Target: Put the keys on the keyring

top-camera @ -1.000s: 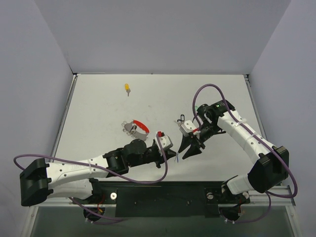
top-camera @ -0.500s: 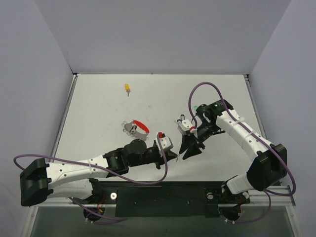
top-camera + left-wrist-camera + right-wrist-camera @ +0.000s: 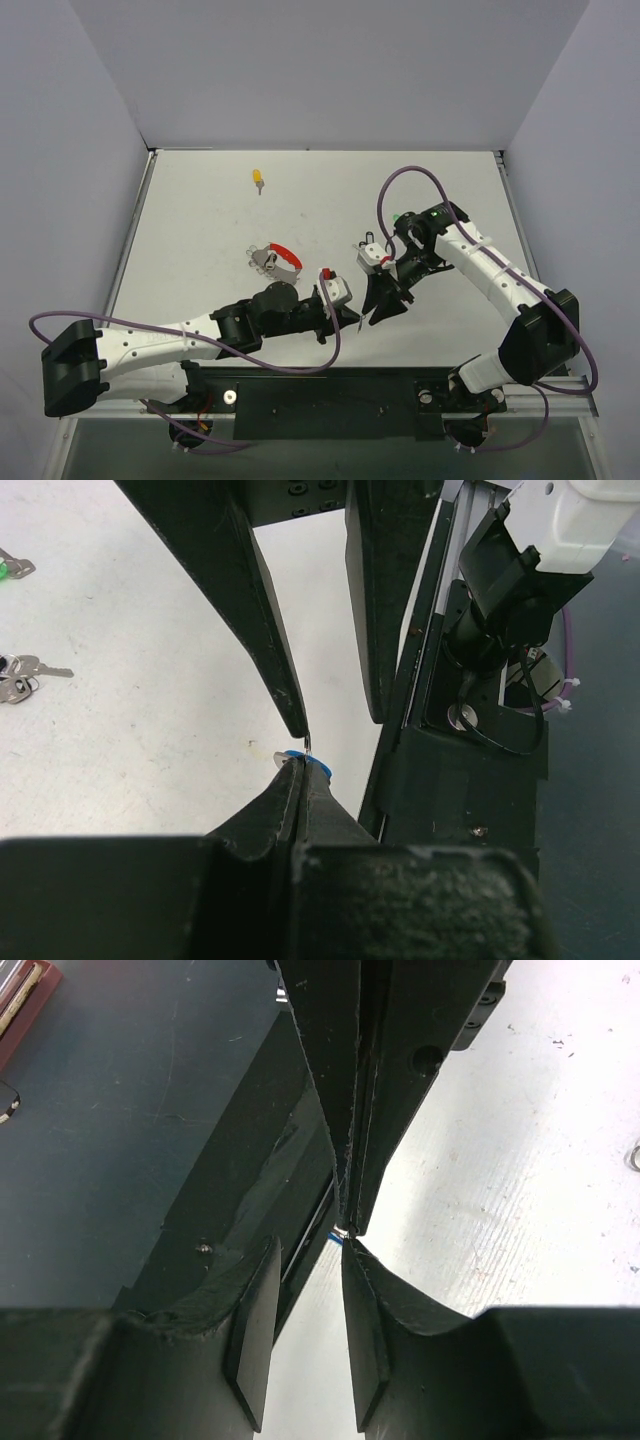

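Our left tool (image 3: pixel 298 780) is clenched on a small silver key with a blue plastic head (image 3: pixel 308 761). Only a sliver of the blue head and a short bit of metal show above the pressed-together fingertips. We hold it off the white table (image 3: pixel 200 230), close to the near edge.

The right tool (image 3: pixel 308 1245) meets it tip to tip. Its jaws stand apart with nothing between them. One fingertip (image 3: pixel 296 720) sits right at the metal of the blue key, though we cannot tell whether it touches.

Further out, the silver metal keyring with a red curved arc (image 3: pixel 276 257) lies flat on the table beyond our left wrist. It is well apart from both tools, and neither holds it. Near the right arm lie a green-headed key (image 3: pixel 8 568) and a small cluster of dark-headed keys (image 3: pixel 20 670). A yellow-headed key (image 3: pixel 258 178) lies alone far back.

We judge the task to be at an early stage. One key is lifted, and as far as the top view shows, no coloured key hangs on the keyring; the small silver bits beside it are too small for us to read. The present step looks like passing or re-gripping the blue key between the tools. After that come bringing key and keyring together, threading the key on, and doing the same for the other keys.
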Tool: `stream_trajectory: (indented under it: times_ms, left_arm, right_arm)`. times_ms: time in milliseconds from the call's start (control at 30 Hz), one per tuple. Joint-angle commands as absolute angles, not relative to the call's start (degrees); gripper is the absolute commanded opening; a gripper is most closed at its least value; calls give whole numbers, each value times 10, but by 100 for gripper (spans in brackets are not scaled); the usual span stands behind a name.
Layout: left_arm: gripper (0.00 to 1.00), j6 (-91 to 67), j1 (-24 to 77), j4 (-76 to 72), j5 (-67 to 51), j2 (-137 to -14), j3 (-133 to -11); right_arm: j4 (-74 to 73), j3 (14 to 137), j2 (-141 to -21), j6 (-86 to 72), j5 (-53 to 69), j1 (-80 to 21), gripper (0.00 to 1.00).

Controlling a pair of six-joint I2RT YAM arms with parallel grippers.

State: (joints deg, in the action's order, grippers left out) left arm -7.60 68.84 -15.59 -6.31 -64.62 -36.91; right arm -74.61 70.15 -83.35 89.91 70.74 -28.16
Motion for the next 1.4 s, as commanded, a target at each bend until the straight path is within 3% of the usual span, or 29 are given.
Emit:
stream_trajectory:
  times_ms: [0, 267, 867, 1367]
  left_arm:
    - [0, -85, 686, -191, -68, -650, -401]
    - [0, -86, 686, -189, -65, -650, -403]
    - [0, -95, 686, -190, -79, -643, -395]
    - [0, -103, 686, -207, -59, -627, -381]
  right_arm:
    - [-774, 708, -842, 895, 715, -290, 26]
    - [-766, 705, -845, 888, 708, -296, 22]
    - [-760, 705, -848, 879, 708, -296, 26]
    - [-738, 703, -850, 849, 703, -295, 18]
